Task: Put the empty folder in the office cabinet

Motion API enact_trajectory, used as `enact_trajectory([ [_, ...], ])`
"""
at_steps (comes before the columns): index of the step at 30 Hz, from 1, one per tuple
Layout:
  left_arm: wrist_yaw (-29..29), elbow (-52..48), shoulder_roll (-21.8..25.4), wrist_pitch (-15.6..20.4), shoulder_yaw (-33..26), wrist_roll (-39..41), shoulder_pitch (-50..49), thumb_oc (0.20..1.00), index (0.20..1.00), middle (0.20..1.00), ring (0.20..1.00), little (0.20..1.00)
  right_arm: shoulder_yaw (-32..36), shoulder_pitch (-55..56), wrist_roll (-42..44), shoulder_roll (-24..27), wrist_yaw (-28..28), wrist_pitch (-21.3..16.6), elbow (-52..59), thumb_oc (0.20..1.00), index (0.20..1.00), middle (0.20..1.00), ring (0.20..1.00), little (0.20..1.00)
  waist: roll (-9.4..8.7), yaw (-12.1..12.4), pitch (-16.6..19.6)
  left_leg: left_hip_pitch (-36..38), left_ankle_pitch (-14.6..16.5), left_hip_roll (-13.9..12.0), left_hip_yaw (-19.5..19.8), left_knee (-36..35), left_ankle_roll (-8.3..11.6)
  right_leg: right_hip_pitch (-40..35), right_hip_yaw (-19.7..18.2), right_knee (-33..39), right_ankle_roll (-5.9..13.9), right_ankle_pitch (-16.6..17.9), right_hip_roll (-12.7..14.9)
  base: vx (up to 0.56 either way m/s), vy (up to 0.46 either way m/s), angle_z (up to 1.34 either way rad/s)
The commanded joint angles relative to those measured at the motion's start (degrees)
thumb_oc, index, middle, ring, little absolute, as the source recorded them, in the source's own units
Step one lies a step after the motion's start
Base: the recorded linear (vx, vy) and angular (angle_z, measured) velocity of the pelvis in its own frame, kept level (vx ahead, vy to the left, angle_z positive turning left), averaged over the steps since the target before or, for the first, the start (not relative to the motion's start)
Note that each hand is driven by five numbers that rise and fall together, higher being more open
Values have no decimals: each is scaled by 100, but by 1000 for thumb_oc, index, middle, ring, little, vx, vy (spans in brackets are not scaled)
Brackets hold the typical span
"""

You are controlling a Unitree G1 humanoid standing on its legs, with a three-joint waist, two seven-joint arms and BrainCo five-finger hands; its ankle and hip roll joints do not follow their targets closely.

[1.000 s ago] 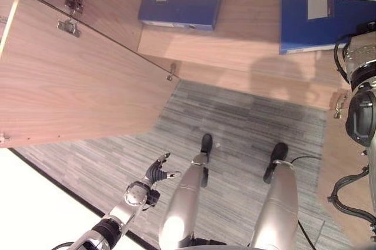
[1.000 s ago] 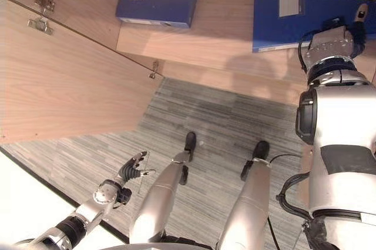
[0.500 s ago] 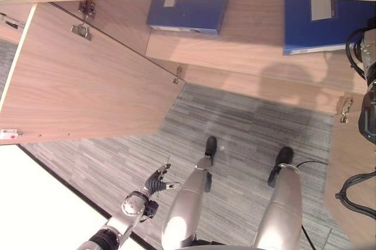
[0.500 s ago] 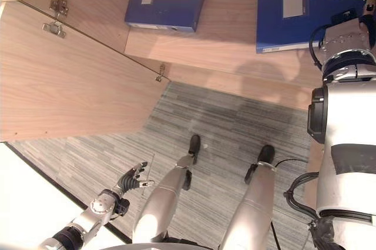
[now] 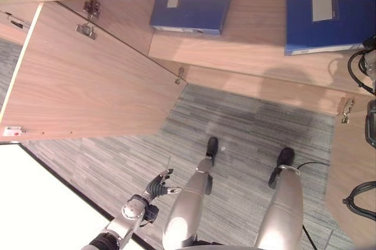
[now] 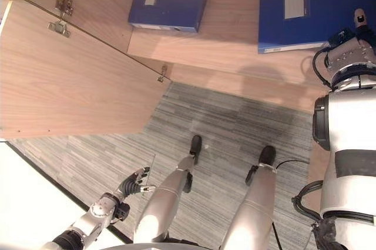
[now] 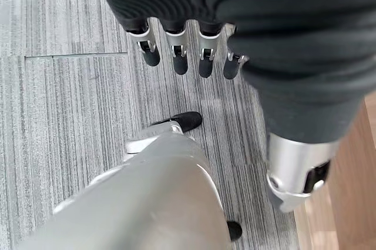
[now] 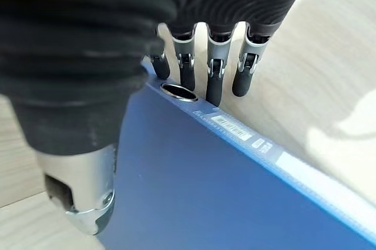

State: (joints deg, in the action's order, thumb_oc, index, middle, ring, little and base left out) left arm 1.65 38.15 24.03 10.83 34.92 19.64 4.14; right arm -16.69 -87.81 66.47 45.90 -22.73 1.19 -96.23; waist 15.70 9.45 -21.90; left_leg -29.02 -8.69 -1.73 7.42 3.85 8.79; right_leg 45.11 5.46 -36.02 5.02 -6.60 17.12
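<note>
A blue folder [image 5: 320, 23] lies flat on the cabinet shelf [image 5: 247, 44] at the right, spine toward the front. My right hand [image 6: 354, 26] hovers at its right end. In the right wrist view the fingers [image 8: 214, 79] hang straight just past the spine of the folder [image 8: 205, 185], with the thumb [image 8: 88, 203] over the cover; nothing is gripped. Low at my left side, my left hand [image 5: 155, 184] hangs open over the carpet, its fingers [image 7: 176, 50] relaxed and holding nothing.
A second blue folder [image 5: 188, 15] lies further left on the same shelf. The left cabinet door [image 5: 88, 85] stands wide open, and the right door [image 5: 349, 156] is open at the right edge. Grey striped carpet [image 5: 247, 126] lies in front.
The view has shifted slightly. My right hand has turned a little in place at the folder's end. The left hand has moved a little.
</note>
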Motion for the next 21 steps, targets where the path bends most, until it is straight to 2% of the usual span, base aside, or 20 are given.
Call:
enact_trajectory([
  [1, -28, 210, 200, 19, -112, 25, 150, 1000, 1000, 1000, 1000, 1000, 31, -377, 237, 153, 515, -663, 1007, 1000, 1000, 1000, 1000, 1000, -155, 230, 24, 659, 915, -97, 192, -162, -56, -732, -15, -207, 359, -882, -56, -4, 14, -7],
  [2, -53, 250, 183, 8, -136, 22, 154, 1000, 1000, 1000, 1000, 1000, 107, -337, 295, 58, 500, -681, 1045, 1000, 1000, 1000, 1000, 1000, -122, 257, 3, 617, 782, -106, 178, -162, -68, -719, 51, -138, 336, -678, -58, -2, 22, -3],
  [9, -60, 348, 138, 25, -185, 56, 200, 1000, 1000, 1000, 1000, 1000, 321, -187, 463, -465, 497, -853, 1382, 1000, 1000, 1000, 1000, 1000, -73, 313, 103, 758, 692, -135, 232, -398, -74, -847, 99, -1, 394, -595, -37, -13, 12, -2],
  [21, 96, 326, 192, 39, -128, 39, 187, 1000, 1000, 1000, 1000, 1000, 295, -281, 387, -408, 554, -834, 1592, 1000, 1000, 1000, 1000, 1000, -122, 459, 257, 917, 665, -84, 396, -533, -81, -1160, 299, 114, 473, -550, 120, 9, 8, 7],
])
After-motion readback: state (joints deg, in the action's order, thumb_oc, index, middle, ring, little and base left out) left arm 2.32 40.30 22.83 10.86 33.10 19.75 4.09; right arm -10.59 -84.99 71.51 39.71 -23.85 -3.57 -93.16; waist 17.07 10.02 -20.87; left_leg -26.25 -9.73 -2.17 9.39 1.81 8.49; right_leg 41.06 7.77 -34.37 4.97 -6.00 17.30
